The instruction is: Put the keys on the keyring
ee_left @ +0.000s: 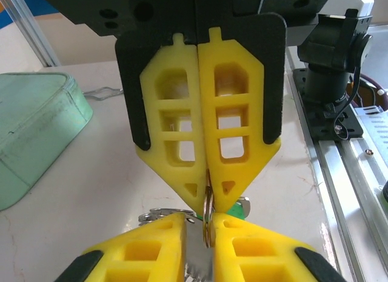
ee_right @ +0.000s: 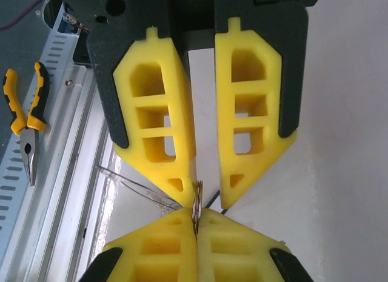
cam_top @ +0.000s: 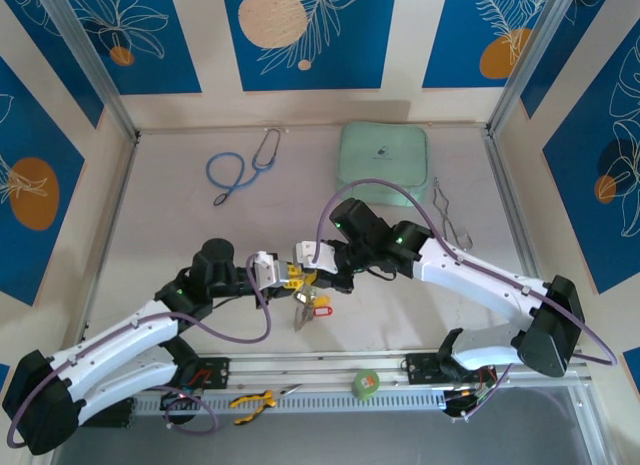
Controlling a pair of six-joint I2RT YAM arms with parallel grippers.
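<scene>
We take the two grippers to meet nose to nose at the middle of the table [cam_top: 150, 215] so that each can work the same small ring. In the top view one arm comes in from 9 o'clock and the other from 4 o'clock.

The right gripper [ee_left: 210, 206] is fully closed. Its tips pinch the keyring [ee_left: 208, 230], a thin brassy ring seen edge-on, presumably to hold it steady off the table.

The left gripper [ee_right: 208, 197] has its jaws a narrow gap apart. The ring's edge rests against the inner face of one finger and is not clamped. We judge this gripper to be adjusting its hold or feeling for the ring's split. Whether it presses anything else, we cannot tell.

In the left wrist view the ring stands just at 12 o'clock of that gripper's own fingertips [ee_left: 173, 224], touching or nearly so. A toothed key blade [ee_left: 195, 264] shows in the gap between them.

The keys [cam_top: 310, 307] hang in a bunch at 6 o'clock of the meeting point, a red tag [cam_top: 322, 311] among them. We cannot tell how many are already threaded.
</scene>
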